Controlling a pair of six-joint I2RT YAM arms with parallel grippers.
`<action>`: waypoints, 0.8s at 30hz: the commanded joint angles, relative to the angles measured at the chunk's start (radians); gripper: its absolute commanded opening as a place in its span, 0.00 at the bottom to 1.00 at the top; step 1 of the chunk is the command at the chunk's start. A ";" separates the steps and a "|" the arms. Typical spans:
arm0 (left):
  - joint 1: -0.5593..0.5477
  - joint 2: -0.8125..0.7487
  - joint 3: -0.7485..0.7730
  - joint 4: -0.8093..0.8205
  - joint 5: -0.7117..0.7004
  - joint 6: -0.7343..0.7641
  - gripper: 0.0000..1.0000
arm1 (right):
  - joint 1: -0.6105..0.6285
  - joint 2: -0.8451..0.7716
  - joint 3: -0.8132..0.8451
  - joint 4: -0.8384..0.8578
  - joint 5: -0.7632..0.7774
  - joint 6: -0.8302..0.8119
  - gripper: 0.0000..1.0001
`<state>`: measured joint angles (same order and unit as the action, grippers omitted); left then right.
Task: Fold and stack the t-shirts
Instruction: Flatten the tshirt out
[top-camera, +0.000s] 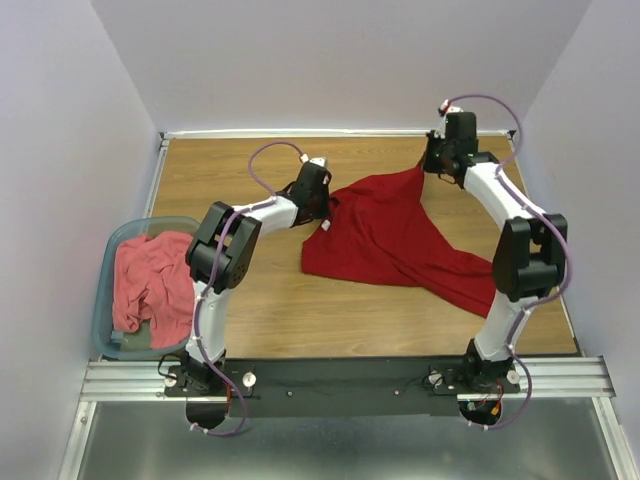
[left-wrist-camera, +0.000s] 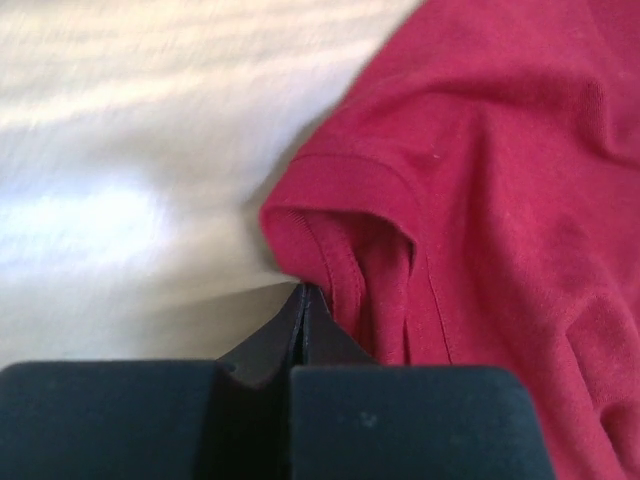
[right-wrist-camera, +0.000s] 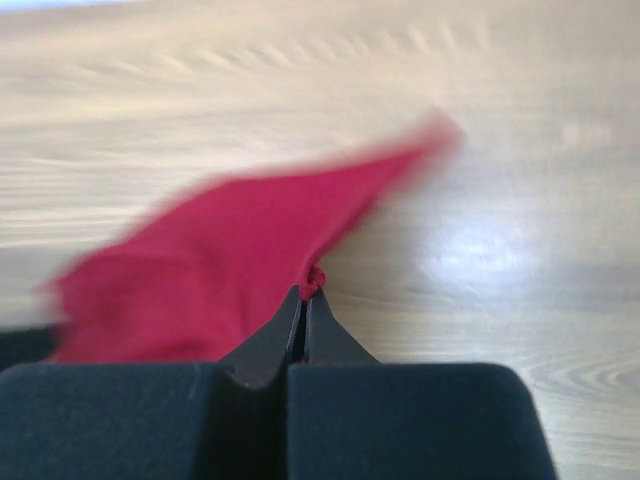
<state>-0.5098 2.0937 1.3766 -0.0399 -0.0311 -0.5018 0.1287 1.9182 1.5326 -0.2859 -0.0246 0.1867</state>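
Bases of both arms sit on the metal rail (top-camera: 340, 378) at the near edge of the wooden table (top-camera: 270, 310). Just beyond, at the left, a blue-grey tub (top-camera: 101, 300) holds the coral-pink t-shirt (top-camera: 148, 280), crumpled and partly hidden by the left arm. Mid-table lies the crimson t-shirt (top-camera: 385, 235) (left-wrist-camera: 480, 200) (right-wrist-camera: 220, 260), spread but rumpled, one end trailing toward the near right. The left gripper (top-camera: 326, 212) (left-wrist-camera: 303, 292) is at the shirt's left edge. Its jaws are pressed fully together, the tips nipping the fold of a sleeve hem. Farthest off, near the back right corner, the right gripper (top-camera: 428, 166) (right-wrist-camera: 305, 290) is clamped tight on a small pinch of the shirt's far corner, the cloth drawn to a point there.
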 joint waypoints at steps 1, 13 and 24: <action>0.024 0.104 0.082 -0.107 0.026 0.008 0.00 | -0.009 -0.163 0.040 0.019 -0.202 -0.041 0.00; 0.143 -0.009 0.245 -0.091 0.040 -0.021 0.53 | 0.208 -0.427 -0.162 0.013 -0.877 0.017 0.01; 0.179 -0.731 -0.229 -0.003 -0.193 0.041 0.59 | 0.862 -0.340 -0.439 -0.147 -0.669 -0.010 0.11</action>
<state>-0.3347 1.5333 1.2564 -0.0708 -0.1104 -0.5087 0.8494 1.5326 1.1179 -0.3374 -0.7822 0.1837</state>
